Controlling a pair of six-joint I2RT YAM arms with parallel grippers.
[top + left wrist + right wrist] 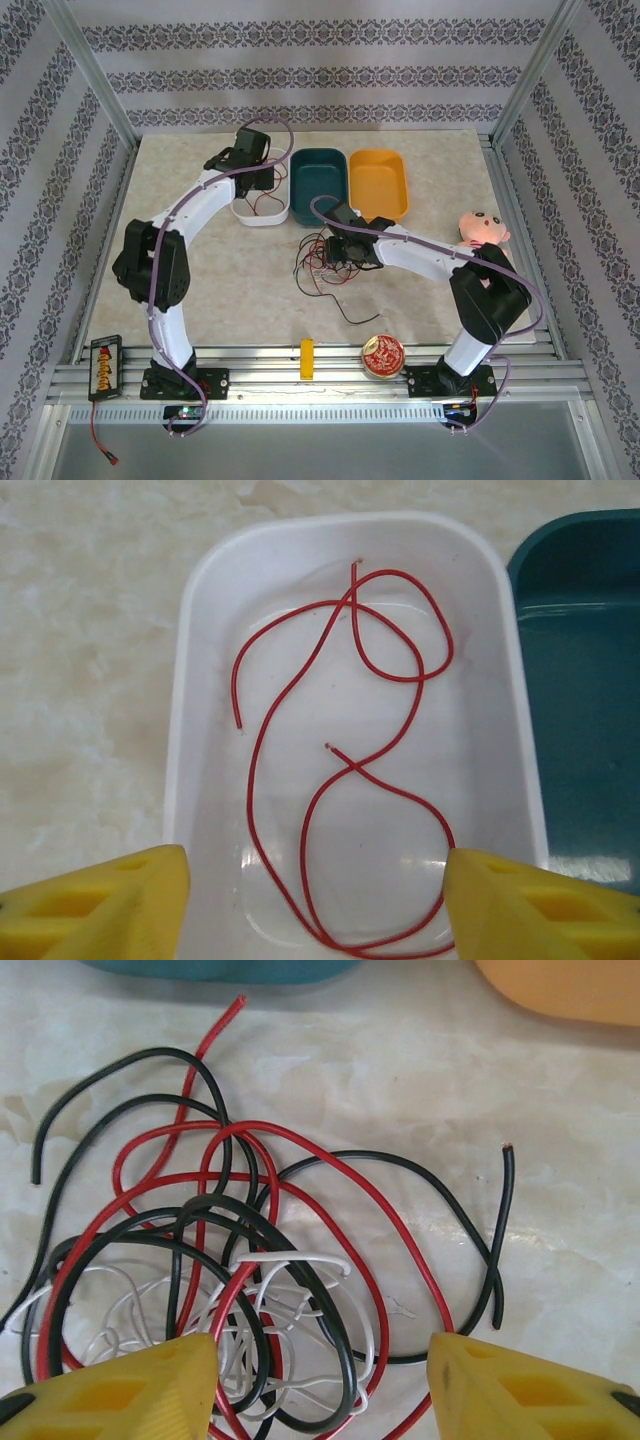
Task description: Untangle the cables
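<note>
Left wrist view: left tool (pixel 315 880), apart, hangs over a red cable (pixel 340 770) sorted into the white tray (pixel 200 680); right wrist view: right tool (pixel 320 1350), apart too, straddles the tangled cables (pixel 250 1260) on the counter (pixel 570 1120).

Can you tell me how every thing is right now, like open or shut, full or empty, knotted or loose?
left gripper, open above the white tray
right gripper, open over the tangle
white tray, holding red wires
red wires, loose, lying in the tray
tangle of cables, red, black and white, bunched together
teal tray, empty
orange tray, empty
</note>
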